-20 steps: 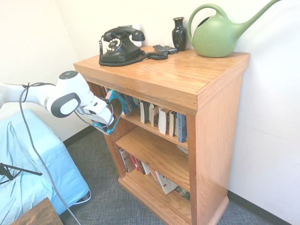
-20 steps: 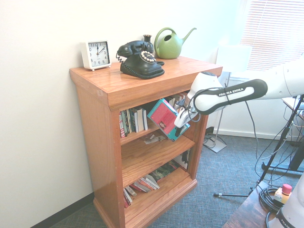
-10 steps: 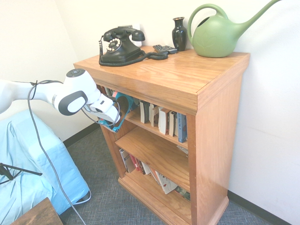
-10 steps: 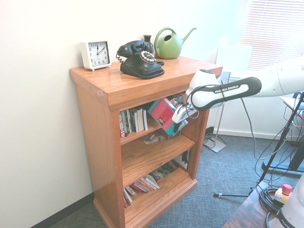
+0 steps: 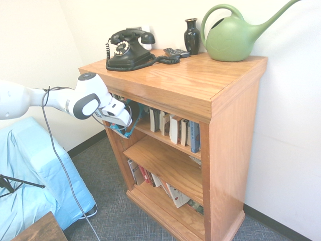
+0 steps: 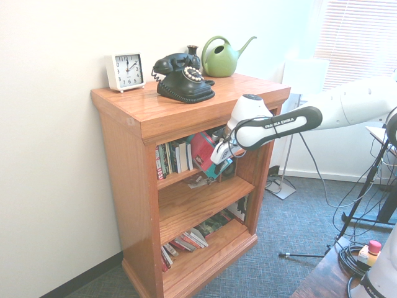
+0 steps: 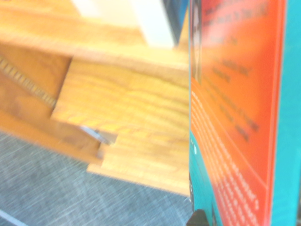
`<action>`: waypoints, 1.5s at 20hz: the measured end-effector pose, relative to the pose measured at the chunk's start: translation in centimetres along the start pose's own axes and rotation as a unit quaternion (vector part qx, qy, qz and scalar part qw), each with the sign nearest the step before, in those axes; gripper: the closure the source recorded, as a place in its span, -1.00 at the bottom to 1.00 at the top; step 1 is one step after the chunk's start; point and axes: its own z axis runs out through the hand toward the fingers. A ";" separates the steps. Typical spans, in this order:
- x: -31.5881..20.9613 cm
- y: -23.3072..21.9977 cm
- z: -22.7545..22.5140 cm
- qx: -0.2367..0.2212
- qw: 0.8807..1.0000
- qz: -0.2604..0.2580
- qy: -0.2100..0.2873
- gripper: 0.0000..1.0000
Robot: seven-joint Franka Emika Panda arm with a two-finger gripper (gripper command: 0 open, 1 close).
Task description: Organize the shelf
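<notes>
At the top tier's open end, gripper (image 6: 218,156) clamped tight on a red-and-teal book (image 6: 203,149), tilted, partly inside. Just beyond, a row of upright books (image 6: 173,158). Below the hand, the mostly bare middle tier of the shelf (image 6: 186,208). Up top, farther back: black telephone (image 6: 183,77), clock (image 6: 125,71), green watering can (image 6: 222,57).

My arm (image 6: 347,102): white rounded shell, dark grey band lettered FRANKA EMIKA, grey round cap on the joint, thin grey cable looped alongside, white wrist block.
</notes>
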 end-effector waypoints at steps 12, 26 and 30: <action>1.1 -2.1 0.5 0.008 0.999 -0.009 0.032 1.00; -0.1 -3.8 1.3 0.013 0.999 -0.022 0.045 -1.00; 0.2 -3.6 1.5 0.017 0.998 -0.020 0.051 -1.00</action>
